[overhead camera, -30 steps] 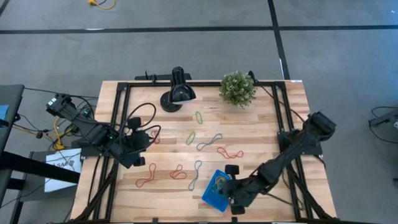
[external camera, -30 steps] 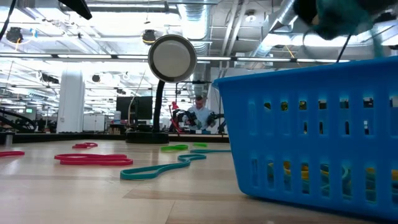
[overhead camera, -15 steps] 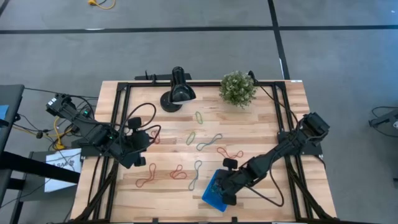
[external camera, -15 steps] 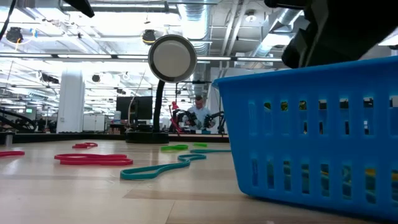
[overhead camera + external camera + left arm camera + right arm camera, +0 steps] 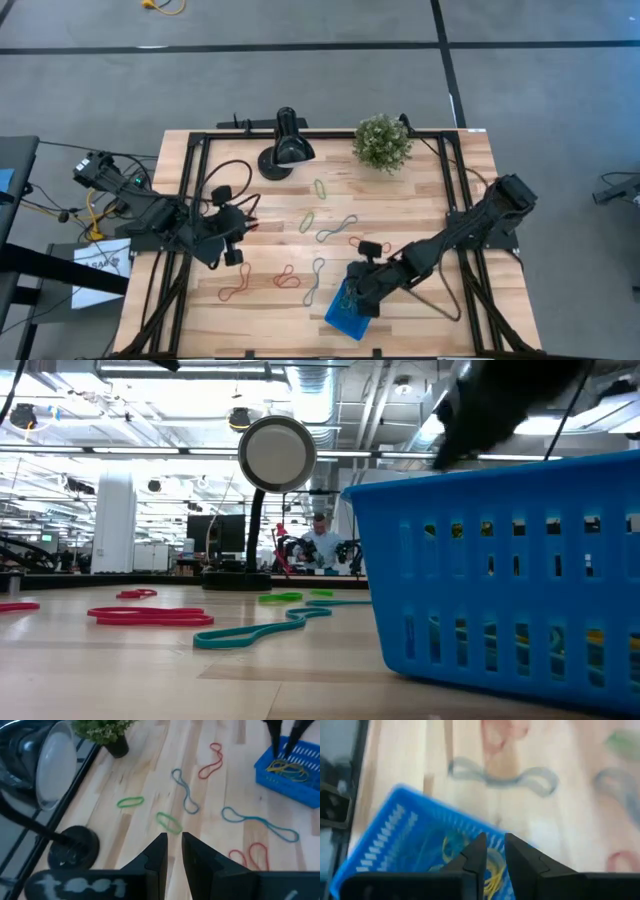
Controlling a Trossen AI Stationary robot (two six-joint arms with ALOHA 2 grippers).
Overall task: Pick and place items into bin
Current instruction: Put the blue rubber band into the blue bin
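Loose rubber bands lie flat on the wooden table: green [image 5: 320, 187], green [image 5: 307, 221], grey-blue [image 5: 337, 229], red [image 5: 287, 278], grey [image 5: 315, 280] and orange-red [image 5: 234, 292]. The blue bin [image 5: 343, 314] stands near the table's near edge with yellow bands [image 5: 283, 767] inside. My right gripper [image 5: 356, 287] hovers over the bin's far edge, slightly open and with nothing between its fingers [image 5: 495, 851]. My left gripper [image 5: 232, 243] hangs above the table's left part, shut and empty [image 5: 174, 849], short of the green band [image 5: 169, 822].
A black lamp [image 5: 285, 150] and a small green plant [image 5: 382, 142] stand at the table's far edge. Black cables [image 5: 232, 180] loop on the left side. In the low view the bin [image 5: 500, 570] fills the right half, with bands [image 5: 150, 616] on the bare wood beside it.
My right gripper has moved from over the middle of the bin toward the table's far side, ending over the bin's far edge. My left gripper has shifted a little toward the table's right and turned. The bands on the table and the bin have stayed where they were.
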